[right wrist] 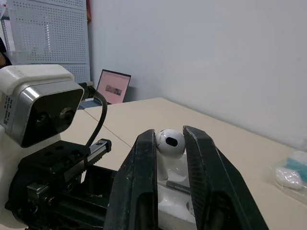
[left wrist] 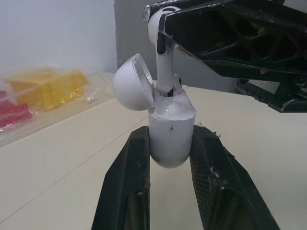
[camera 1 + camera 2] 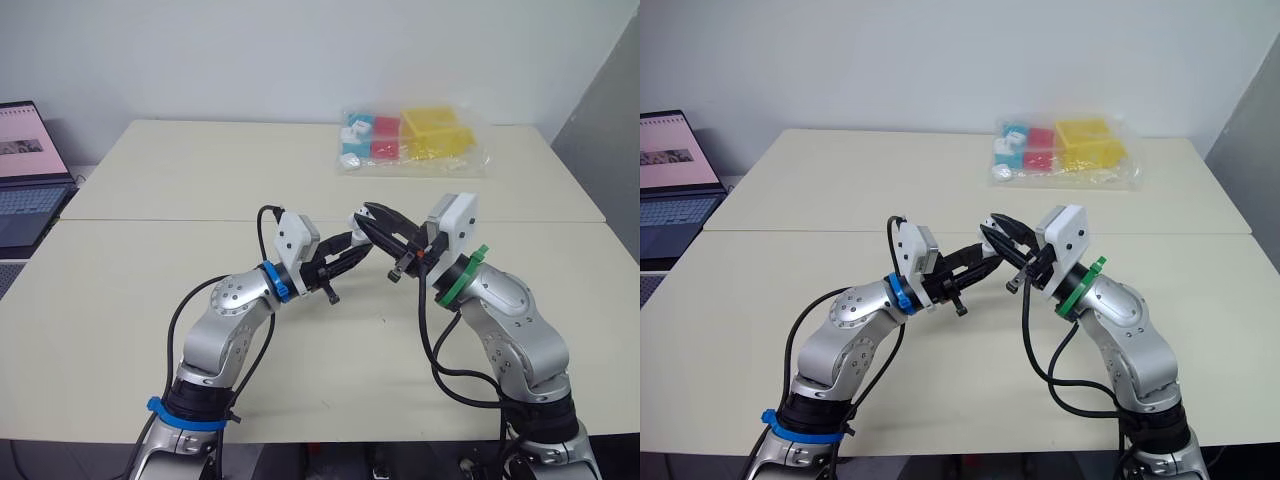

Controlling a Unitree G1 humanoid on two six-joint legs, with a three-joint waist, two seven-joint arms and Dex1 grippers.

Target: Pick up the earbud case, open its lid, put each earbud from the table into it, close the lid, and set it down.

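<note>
Silver arms (image 3: 232,318), black cables (image 3: 421,315), white wrist cameras (image 3: 452,222)

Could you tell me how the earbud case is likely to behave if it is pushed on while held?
The earbud case looks smooth, glossy and rounded, so it may slip or twist between the left hand's fingers if pressed off-centre. It seems rigid and probably light. Its open lid hangs sideways on a hinge, likely the fragile part.

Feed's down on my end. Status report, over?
Left gripper shut on glossy white earbud case, lid open. Right gripper shut on white earbud, stem tip at case mouth. Clear plastic bag far back, not obstructing.
</note>
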